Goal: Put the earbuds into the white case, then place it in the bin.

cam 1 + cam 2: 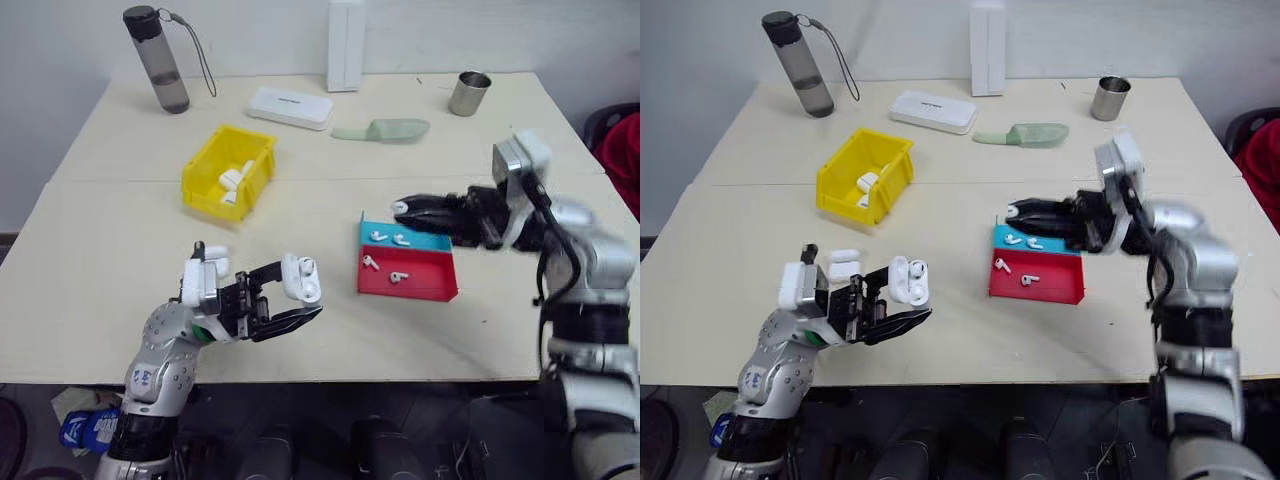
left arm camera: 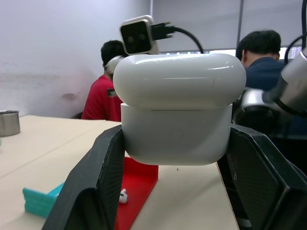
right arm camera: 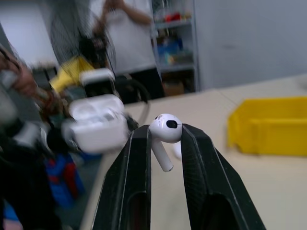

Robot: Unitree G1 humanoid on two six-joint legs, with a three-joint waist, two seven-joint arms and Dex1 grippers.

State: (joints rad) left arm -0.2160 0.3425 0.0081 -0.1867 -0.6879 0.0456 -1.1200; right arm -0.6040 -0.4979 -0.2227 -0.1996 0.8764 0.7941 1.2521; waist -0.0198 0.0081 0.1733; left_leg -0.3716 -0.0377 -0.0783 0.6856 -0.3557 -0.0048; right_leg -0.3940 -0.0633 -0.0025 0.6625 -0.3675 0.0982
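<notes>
We have the left gripper (image 1: 285, 300) clamped on the white case (image 1: 301, 278), its lid hinged open, held above the near part of the table (image 1: 100, 260), while the right gripper (image 1: 402, 210) pinches one earbud (image 3: 165, 132) by its head between its closed fingers, stem hanging free, above the teal tray (image 1: 436, 240). The step in hand, as we judge it, is seating this earbud in the case: we would bring the two hands together over bare table, keep the case mouth tilted toward the right hand, line the stem with an empty socket, and release only once the stem is in, since the bud is glossy and the grip is on a small rounded surface, so it could roll out. Four more earbuds lie in the trays, two in the teal one and two in the red tray (image 1: 420, 290) just beside it; these sit directly between the hands, so we would carry the bud above them. The bin (image 1: 205, 185) stands on the far left part of the table, well apart from both hands, with white cases already inside; another white case lies on the table just behind the left wrist. A dark water bottle (image 1: 160, 60), a flat white box (image 1: 290, 106), a tall white box (image 1: 346, 45), a pale green scoop (image 1: 385, 131) and a metal cup (image 1: 468, 93) line the far edge, clear of the work. People stand beyond the table in the wrist views.
</notes>
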